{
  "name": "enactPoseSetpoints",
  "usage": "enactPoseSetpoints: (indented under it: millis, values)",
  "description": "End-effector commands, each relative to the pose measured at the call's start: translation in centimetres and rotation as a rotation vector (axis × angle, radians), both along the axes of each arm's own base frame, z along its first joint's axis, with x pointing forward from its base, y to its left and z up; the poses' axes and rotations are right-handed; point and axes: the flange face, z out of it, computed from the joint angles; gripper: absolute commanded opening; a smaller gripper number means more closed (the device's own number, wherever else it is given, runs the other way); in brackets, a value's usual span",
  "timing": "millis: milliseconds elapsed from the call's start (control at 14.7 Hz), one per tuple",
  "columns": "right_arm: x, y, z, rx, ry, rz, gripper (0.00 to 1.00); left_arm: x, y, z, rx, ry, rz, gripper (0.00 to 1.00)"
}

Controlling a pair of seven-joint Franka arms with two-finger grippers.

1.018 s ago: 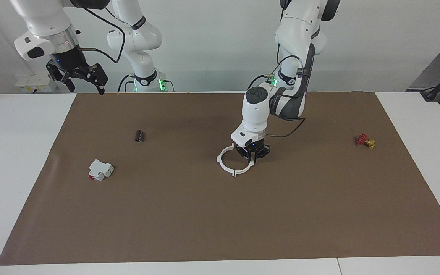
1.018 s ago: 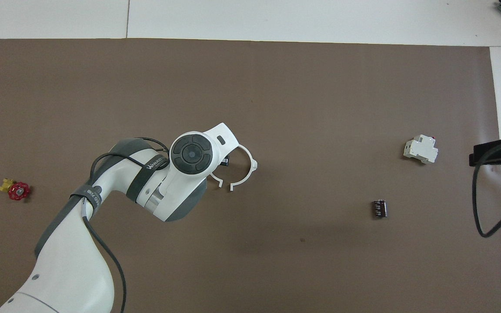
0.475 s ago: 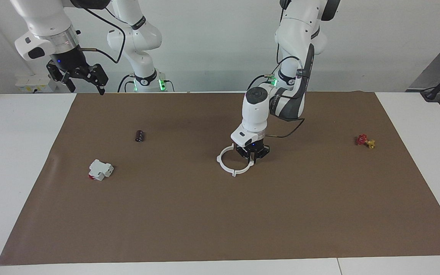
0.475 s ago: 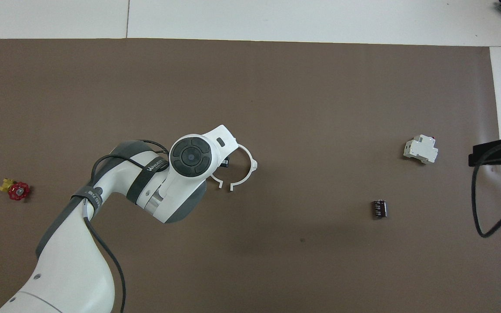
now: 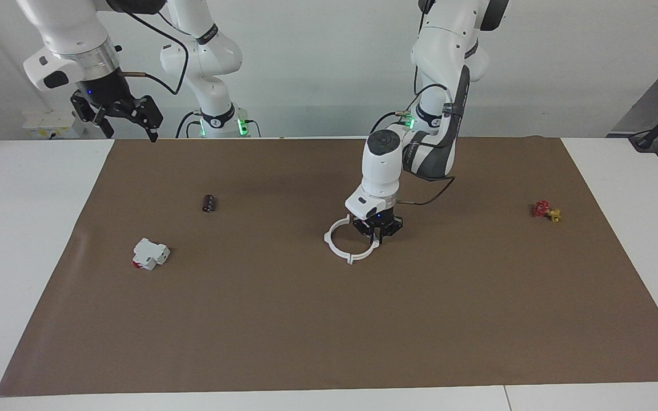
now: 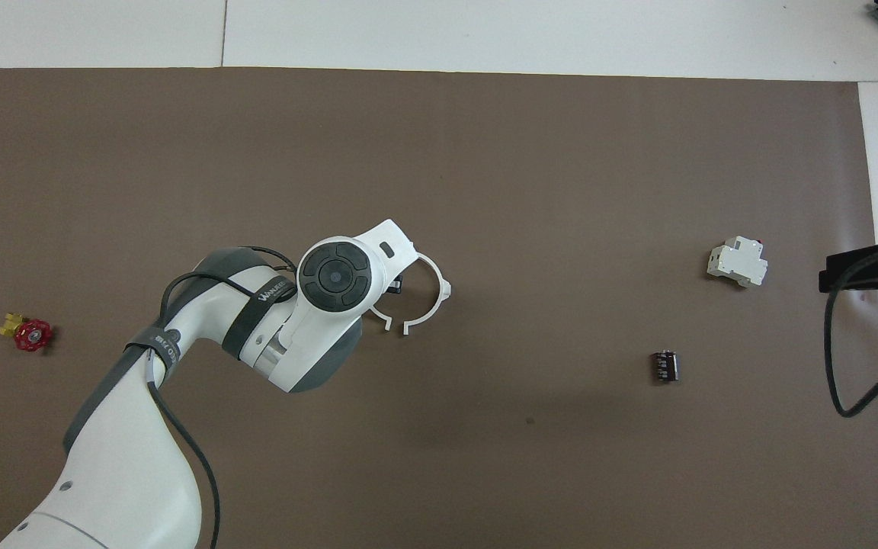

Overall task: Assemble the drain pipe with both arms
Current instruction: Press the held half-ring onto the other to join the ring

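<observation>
Left pincer (image 5: 377,238) clamps one half of drain pipe (image 5: 341,249) on desk; right pincer (image 5: 129,117) waits open, high, well apart. Ends should meet squarely, gap nearly shut.

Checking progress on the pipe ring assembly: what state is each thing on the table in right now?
Pipe ring: flat on the mat, two arcs, gap showing between their ends nearer the robots.
Left gripper: shut, down at the ring's arc.
Right gripper: open, raised at the mat's corner, waiting.
White block: lying on the mat.
Dark cylinder: lying on the mat.
Red valve: lying on the mat.
</observation>
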Motion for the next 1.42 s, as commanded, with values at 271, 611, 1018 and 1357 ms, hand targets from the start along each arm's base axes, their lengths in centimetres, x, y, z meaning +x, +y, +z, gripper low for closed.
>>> enactPoseSetpoints:
  millis: [271, 611, 1018, 1357]
  values:
    - [-0.7, 0.1, 0.0, 0.034, 0.003, 0.014, 1.00, -1.4, 0.3, 0.2, 0.006, -0.017, 0.026, 0.00]
    - [-0.8, 0.0, 0.3, 0.033, -0.001, 0.015, 1.00, -1.6, 0.4, 0.0, 0.003, -0.014, 0.064, 0.00]
    - [-1.5, 0.3, 1.5, 0.034, -0.022, 0.023, 1.00, -2.0, 0.3, -0.1, 0.002, -0.011, 0.080, 0.00]
    - [-1.7, 0.4, 1.8, 0.034, -0.027, 0.028, 1.00, -2.1, -0.1, 0.0, -0.007, -0.019, 0.095, 0.00]
